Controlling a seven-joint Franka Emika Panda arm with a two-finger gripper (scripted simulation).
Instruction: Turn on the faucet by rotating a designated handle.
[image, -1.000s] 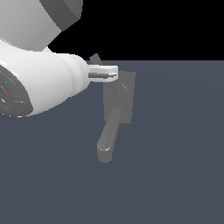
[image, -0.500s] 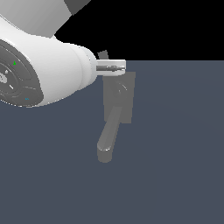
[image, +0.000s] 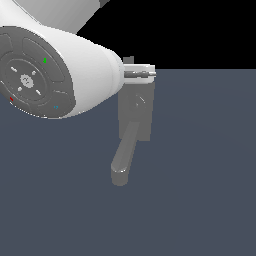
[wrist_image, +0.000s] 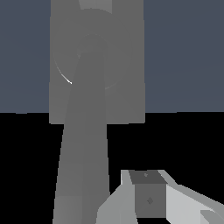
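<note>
Compared with the frame half a second earlier, the white arm (image: 60, 75) is shown further toward the exterior view's right, so that its housing now overlaps the near edge of the faucet's back plate; the faucet (image: 135, 112) itself is unchanged in position except for its handle, whose top end has moved to the right. One arm, one gripper and one faucet are counted, the faucet comprising one flat rectangular back plate, one thick spout (image: 124, 159) and one handle (image: 140, 100).

The gripper (image: 142, 74) is placed at the top edge of the back plate, at the far edge of the blue-grey floor (image: 200, 190). Whether its fingers are apart or together cannot be told: in the exterior view they merge into one pale bar, and in the wrist view only one finger (wrist_image: 148, 199) is seen.

The faucet is rendered in matte grey; the spout is rounded at its end and is extended from the plate over the floor. The handle is plain in the wrist view, seen as a round hub with a long, thick bar. The arm is glossy white with a dark circular end cap.
</note>
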